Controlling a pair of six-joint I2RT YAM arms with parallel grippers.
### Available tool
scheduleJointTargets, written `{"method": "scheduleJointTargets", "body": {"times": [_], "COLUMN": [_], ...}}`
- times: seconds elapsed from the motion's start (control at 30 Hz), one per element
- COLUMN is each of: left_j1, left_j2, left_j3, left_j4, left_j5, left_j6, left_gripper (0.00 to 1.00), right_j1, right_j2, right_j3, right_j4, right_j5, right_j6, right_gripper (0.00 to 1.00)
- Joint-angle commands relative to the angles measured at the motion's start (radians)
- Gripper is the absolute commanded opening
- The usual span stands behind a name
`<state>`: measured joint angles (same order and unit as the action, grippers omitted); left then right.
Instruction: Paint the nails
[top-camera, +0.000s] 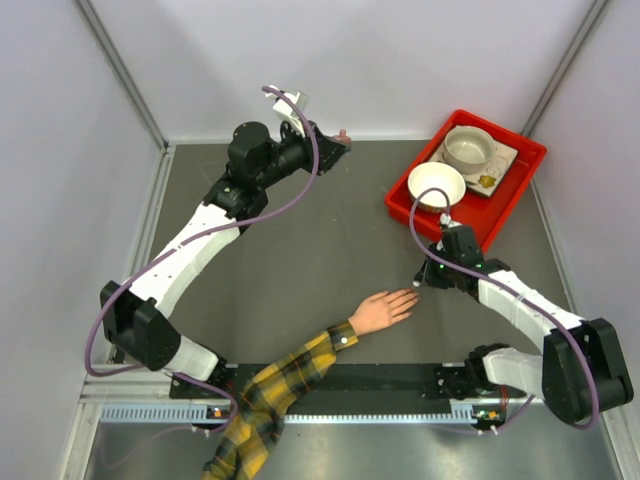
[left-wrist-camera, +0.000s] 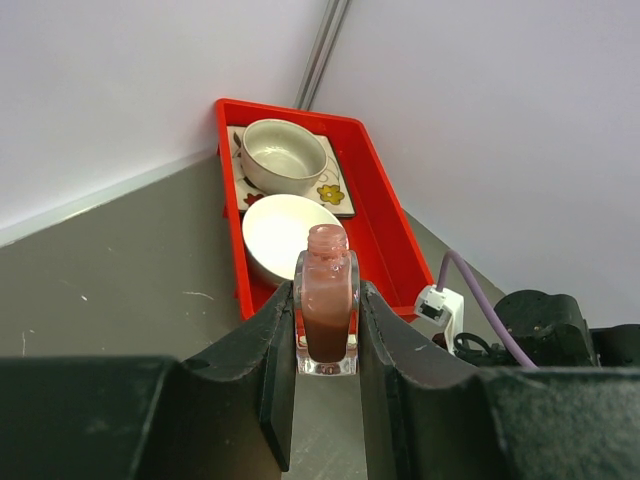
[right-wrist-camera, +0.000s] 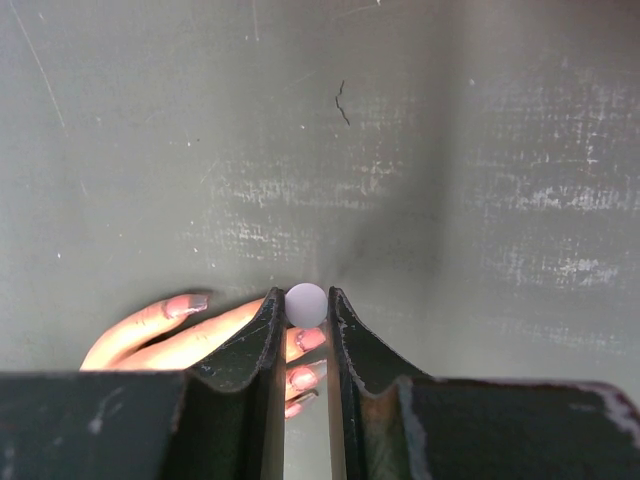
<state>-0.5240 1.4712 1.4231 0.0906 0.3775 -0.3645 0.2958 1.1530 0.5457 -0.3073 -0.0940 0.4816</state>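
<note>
Right fingers (right-wrist-camera: 258, 345) are clamped shut on a pale round knob (right-wrist-camera: 306, 305). I take it for the top of the brush cap. The bristles are hidden below the fingers, so I cannot tell if the tip is touching anything.

Directly under that grip are the nails (right-wrist-camera: 310, 340) of the mannequin hand (top-camera: 385, 310). The hand lies flat on the worktop (right-wrist-camera: 450, 150) near centre, fingertips pointing right towards my right arm, with the plaid sleeve (top-camera: 285, 380) trailing off the near edge. The nails look pink in the wrist view; I cannot tell if that is wet polish.

Step in hand, as I judge it, is stroking one nail. To do it well:
- lower slowly, since I am blind to the bristle tip
- use light pressure; the hand looks loose on the worktop and a shove would slide it
- pull each stroke from the base of the nail out to the tip, one nail at a time
- hold the wrist angle steady so the brush does not smear onto skin

Left fingers (left-wrist-camera: 270, 360) are closed tight on the polish bottle (left-wrist-camera: 326, 305). It is upright with the neck open, raised near the back centre and well apart from the hand. I need it level, because tilting it spills polish.

Beyond it at far right is the red tray (left-wrist-camera: 390, 245) with a white bowl (left-wrist-camera: 280, 230) and a beige bowl (left-wrist-camera: 285, 150). Neither is needed.
</note>
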Motion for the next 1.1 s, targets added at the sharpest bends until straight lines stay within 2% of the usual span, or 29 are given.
{"method": "scheduleJointTargets", "body": {"times": [0.0,0.5,0.93,1.03,1.07], "left_j1": [0.005,0.009,0.01,0.01,0.012], "left_j2": [-0.031,-0.046,-0.068,-0.069,-0.065], "left_j3": [0.0,-0.013,-0.021,-0.012,-0.004], "left_j4": [0.07,0.081,0.103,0.13,0.149], "left_j5": [0.012,0.024,0.061,0.116,0.183], "left_j6": [0.002,0.001,-0.005,-0.019,-0.034], "left_gripper": [0.0,0.0,0.0,0.0,0.0], "right_j1": [-0.007,-0.009,-0.007,-0.009,-0.009], "right_j2": [0.001,-0.039,-0.179,-0.207,-0.205], "right_j3": [0.048,0.031,0.005,0.068,0.147], "right_j4": [0.002,-0.004,-0.036,-0.094,-0.113], "right_j5": [0.02,0.036,0.062,0.073,0.071], "right_j6": [0.012,0.028,0.032,-0.007,-0.033], "right_gripper": [0.0,0.0,0.0,0.0,0.0]}}
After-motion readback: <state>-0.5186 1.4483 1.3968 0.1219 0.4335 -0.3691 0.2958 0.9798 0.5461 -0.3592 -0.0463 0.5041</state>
